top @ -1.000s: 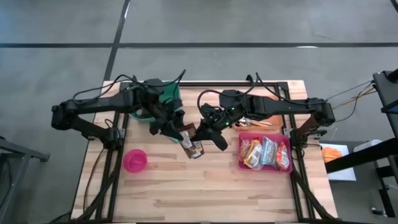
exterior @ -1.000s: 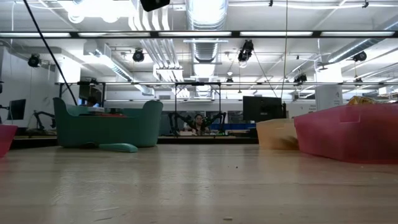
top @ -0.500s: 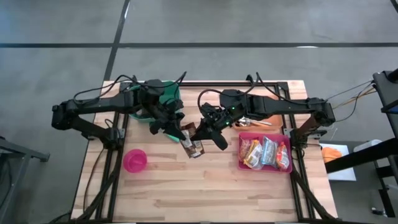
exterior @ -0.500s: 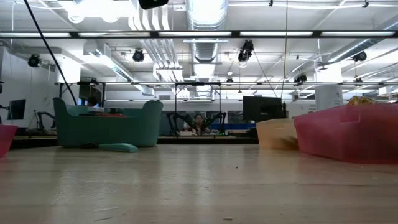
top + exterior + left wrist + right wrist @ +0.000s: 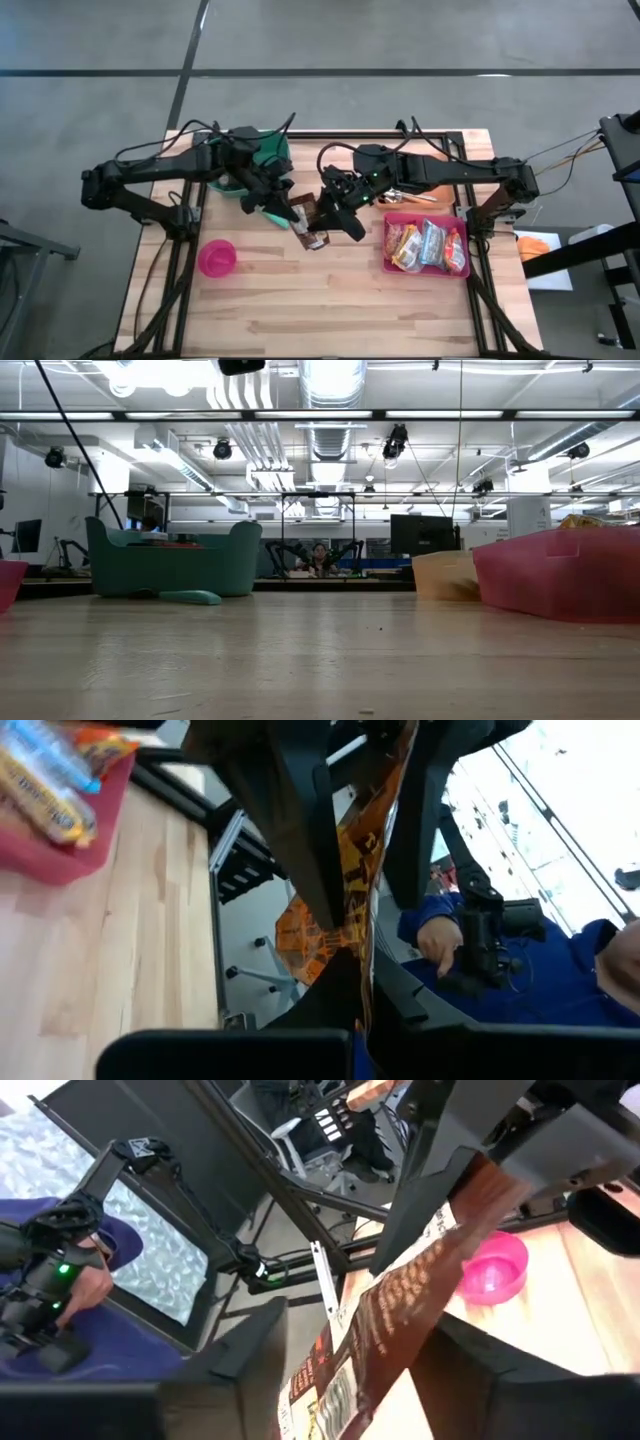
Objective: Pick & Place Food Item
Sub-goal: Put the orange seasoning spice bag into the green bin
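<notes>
A brown and orange snack packet (image 5: 310,226) hangs above the middle of the table between my two grippers. My left gripper (image 5: 292,212) comes at it from the table's left and is shut on it. My right gripper (image 5: 328,212) faces it from the right and stands open. In the right wrist view the packet (image 5: 400,1305) runs through the gap between my right gripper's two fingers, and I cannot tell whether it touches them. The low view shows neither gripper nor the packet. My left gripper pinches one end of the packet (image 5: 362,1005) between its two fingers, reaching in roughly level from the table's left. The packet is lifted clear of the table, and its free end (image 5: 365,810) reaches between my right gripper's fingers.
A pink tray (image 5: 388,262) with several wrapped snacks lies at the right. A pink bowl (image 5: 217,257) sits near the left front. A green basket (image 5: 268,150) and an orange container (image 5: 432,182) stand at the back. A person in blue (image 5: 560,990) is beyond the table.
My left gripper has shut on the packet's end. My right gripper's fingers have then come apart from the packet. Both arms have stayed in place, and the packet has stayed up in the air between them.
</notes>
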`<state>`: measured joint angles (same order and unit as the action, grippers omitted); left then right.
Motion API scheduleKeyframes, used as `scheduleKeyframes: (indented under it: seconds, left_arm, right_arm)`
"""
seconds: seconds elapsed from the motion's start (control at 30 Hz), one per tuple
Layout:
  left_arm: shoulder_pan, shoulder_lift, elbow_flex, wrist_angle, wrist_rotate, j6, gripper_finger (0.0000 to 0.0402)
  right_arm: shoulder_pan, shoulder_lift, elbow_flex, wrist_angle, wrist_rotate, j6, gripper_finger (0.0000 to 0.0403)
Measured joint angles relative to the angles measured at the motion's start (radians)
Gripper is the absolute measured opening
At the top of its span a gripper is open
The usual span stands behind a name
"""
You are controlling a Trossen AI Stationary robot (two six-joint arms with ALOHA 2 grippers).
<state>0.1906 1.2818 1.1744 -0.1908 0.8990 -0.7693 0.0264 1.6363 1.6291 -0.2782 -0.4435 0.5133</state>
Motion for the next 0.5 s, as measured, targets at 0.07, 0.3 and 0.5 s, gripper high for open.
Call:
scheduleKeyframes:
  seconds: [0.07,0.3,0.5]
  left_arm:
    - [0.002,-0.01,0.0,-0.034,-0.009,-0.006,0.0001]
    - [0.025,-0.074,0.017,-0.19,-0.084,0.038,0.0]
    - [0.07,-0.136,0.025,-0.329,-0.198,0.103,0.0]
  right_arm:
    - [-0.004,0.0,0.0,-0.004,0.0,0.004,0.0207]
    - [-0.018,-0.026,0.0,-0.066,0.096,0.035,0.0248]
    - [-0.021,-0.065,0.0,-0.161,0.228,0.029,0.0255]
